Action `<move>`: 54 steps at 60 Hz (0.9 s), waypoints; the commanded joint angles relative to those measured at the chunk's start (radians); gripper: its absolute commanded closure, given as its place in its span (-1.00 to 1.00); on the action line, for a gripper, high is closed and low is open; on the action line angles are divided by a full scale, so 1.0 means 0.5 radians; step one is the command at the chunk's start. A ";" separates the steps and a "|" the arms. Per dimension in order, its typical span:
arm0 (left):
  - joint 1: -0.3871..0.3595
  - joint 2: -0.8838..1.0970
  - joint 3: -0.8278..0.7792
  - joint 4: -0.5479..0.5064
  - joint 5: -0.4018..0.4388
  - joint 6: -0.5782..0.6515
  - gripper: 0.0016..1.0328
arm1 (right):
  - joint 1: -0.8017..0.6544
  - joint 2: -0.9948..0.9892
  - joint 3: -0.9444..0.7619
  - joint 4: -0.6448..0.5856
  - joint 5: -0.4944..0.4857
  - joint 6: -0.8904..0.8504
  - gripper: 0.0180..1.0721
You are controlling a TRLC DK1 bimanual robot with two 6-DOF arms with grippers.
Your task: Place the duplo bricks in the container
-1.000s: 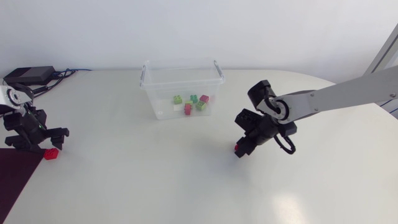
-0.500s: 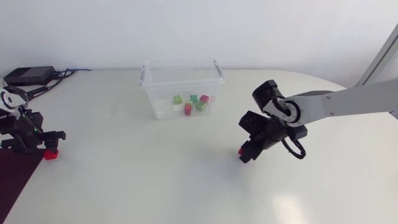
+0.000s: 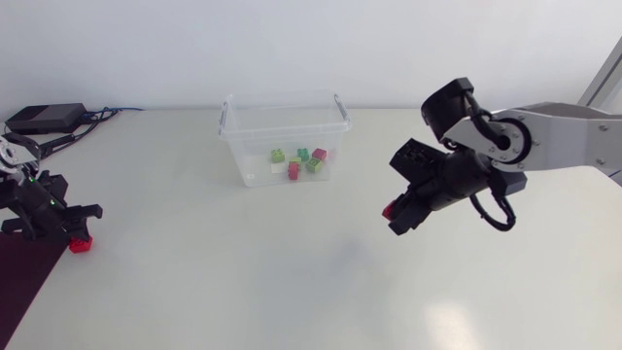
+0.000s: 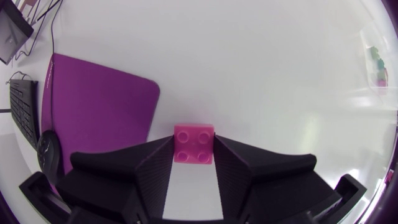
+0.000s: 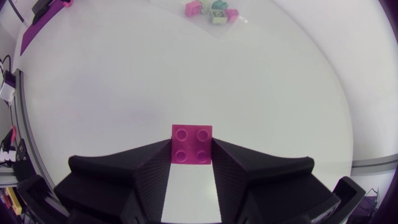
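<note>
Brick (image 3: pixel 388 209) (red) peeks half-hidden from right claw (image 3: pixel 396 220).

The table (image 3: pixel 243 282) is a smooth white surface with a soft sheen. Near its far edge the container (image 3: pixel 255 146) is clear, glossy plastic, and the small bricks (image 3: pixel 299 160) inside it are smooth moulded plastic. The left gripper (image 4: pixel 194 142) and right gripper (image 5: pixel 191 144) are matt black, their fingers (image 5: pixel 155 177) finely ribbed on the inner faces. Each pinches a glossy pink plastic piece, the left brick (image 4: pixel 194 148) and the right brick (image 5: pixel 191 150). At the table's left edge a purple mat (image 4: pixel 93 106) looks matt and cloth-like. The right arm (image 3: pixel 569 141) has a satin silver-grey shell.
</note>
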 commanded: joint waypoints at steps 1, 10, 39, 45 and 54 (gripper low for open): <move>-0.028 -0.177 -0.027 -0.050 0.067 0.045 0.52 | 0.016 -0.043 0.083 -0.060 0.005 0.004 0.55; -0.132 -0.432 0.013 -0.096 0.340 0.039 0.52 | 0.022 -0.083 0.172 -0.076 0.005 0.062 0.55; -0.727 -0.395 0.427 0.054 0.591 -0.210 0.52 | 0.046 0.123 0.648 0.161 -0.010 0.301 0.55; -0.865 -0.398 0.485 0.155 0.591 -0.274 0.52 | 0.052 0.202 0.752 0.216 -0.026 0.356 0.55; -1.046 -0.346 0.611 0.337 0.591 -0.385 0.52 | 0.071 0.331 0.881 0.311 -0.035 0.409 0.55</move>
